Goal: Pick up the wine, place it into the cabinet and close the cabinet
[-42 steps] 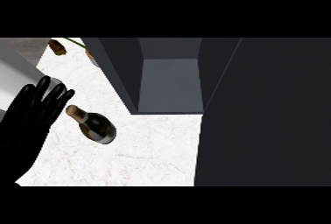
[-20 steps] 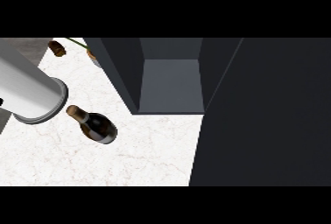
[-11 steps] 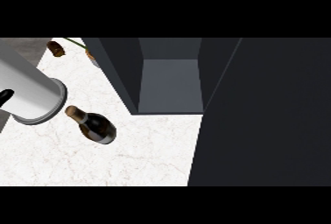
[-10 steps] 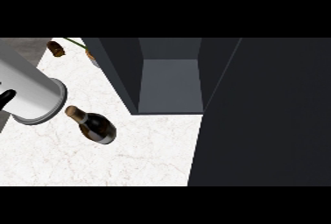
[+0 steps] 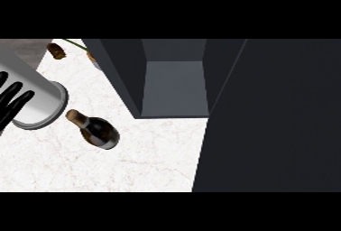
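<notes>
The wine bottle (image 5: 99,130), dark with a brown neck pointing up-left, rests on the white marble counter (image 5: 100,167). To its right stands the dark cabinet (image 5: 174,85), open, with its grey inside bare. The cabinet's door (image 5: 273,117) is a tall dark panel filling the right side. My left hand (image 5: 13,103) shows at the left edge with straight black fingers in front of a grey-white cylinder (image 5: 36,97). It stays left of the bottle, apart from it. My right hand does not show.
At the top left lie a small brown object (image 5: 57,50) and a green stem (image 5: 73,43), with another brown thing (image 5: 91,56) beside the cabinet's corner. A grey strip (image 5: 23,46) borders the counter there.
The open hand at the left drew back and uncovered the grey-white cylinder. Over the last half second the black fingers have come further into view at the left edge. The bottle has not moved.
</notes>
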### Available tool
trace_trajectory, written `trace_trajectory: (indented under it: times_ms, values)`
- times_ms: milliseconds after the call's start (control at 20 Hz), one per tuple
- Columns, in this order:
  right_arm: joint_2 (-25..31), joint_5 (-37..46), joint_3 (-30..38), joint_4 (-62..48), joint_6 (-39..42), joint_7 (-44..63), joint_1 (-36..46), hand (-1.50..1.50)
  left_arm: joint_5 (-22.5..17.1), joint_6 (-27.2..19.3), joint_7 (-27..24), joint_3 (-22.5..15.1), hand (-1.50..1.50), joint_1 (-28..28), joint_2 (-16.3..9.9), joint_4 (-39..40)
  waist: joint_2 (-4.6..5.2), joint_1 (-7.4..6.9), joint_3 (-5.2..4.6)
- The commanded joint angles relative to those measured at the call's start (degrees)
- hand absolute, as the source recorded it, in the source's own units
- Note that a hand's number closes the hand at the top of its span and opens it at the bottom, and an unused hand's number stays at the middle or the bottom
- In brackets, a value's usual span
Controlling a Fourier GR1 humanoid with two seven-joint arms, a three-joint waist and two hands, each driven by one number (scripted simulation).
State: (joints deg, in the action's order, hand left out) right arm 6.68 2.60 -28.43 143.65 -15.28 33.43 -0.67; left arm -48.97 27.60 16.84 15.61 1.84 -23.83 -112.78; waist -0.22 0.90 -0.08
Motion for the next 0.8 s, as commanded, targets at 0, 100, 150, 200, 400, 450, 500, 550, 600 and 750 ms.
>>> trace_trajectory:
  times_ms: [0, 100, 150, 200, 400, 450, 500, 550, 600, 750]
  values:
    - [3.03, 5.86, -1.11, 13.45, -0.61, 5.05, -2.64, -1.5, 3.72, 0.39, -0.86, -1.68, -1.5, 0.62, 1.79, 0.98, -0.11, 0.31, 0.02]
    - [1.71, 9.49, -5.06, 10.06, -2.89, 3.07, -2.15, -1.5, 6.16, 4.22, -3.88, -0.86, -1.5, -0.31, 2.76, 5.7, -0.07, 0.32, -0.04]
    - [1.2, 9.03, -2.2, 8.73, -3.8, 8.22, 4.33, -1.5, 9.48, 4.12, -5.18, -2.02, -1.5, 1.24, 3.88, 7.16, 0.07, 0.19, -0.12]
    - [2.29, 8.19, -3.06, 9.1, -2.99, 5.38, 1.84, -1.5, 10.91, 4.21, -6.42, -2.43, -1.5, 0.82, 5.24, 7.09, 0.03, 0.1, -0.03]
    - [3.74, 8.81, -3.89, 11.64, -4.88, 6.89, 0.76, -1.5, 12.15, 6.1, -9.42, -0.8, -1.5, 1.24, 5.58, 12.29, -0.08, 0.26, -0.03]
    - [2.61, 9.04, -3.28, 7.77, -5.5, 6.07, 3.58, -1.5, 16.12, 8.92, -12.39, -1.98, -1.5, 0.8, 6.7, 14.73, 0.07, 0.0, -0.05]
    - [4.02, 6.23, -0.64, 7.15, -4.18, 3.43, 2.52, -1.5, 17.74, 8.19, -13.03, -2.61, -1.5, 0.46, 7.93, 15.15, 0.13, -0.11, 0.01]
    - [3.63, 9.65, -4.66, 10.47, -6.26, 7.97, 2.76, -1.5, 19.42, 8.25, -14.2, -2.51, -1.5, 3.46, 7.73, 18.69, 0.01, 0.68, -0.08]
    - [3.95, 7.48, -1.6, 8.63, -5.67, 6.08, 4.24, -1.5, 18.76, 10.61, -15.82, -0.46, -1.5, 3.54, 6.08, 21.86, 0.14, 0.29, -0.05]
    - [5.34, 9.43, -5.5, 11.75, -6.75, 7.92, 2.14, -1.5, 23.8, 9.72, -19.63, -1.29, -1.5, 2.74, 8.85, 23.77, -0.05, 0.53, -0.05]
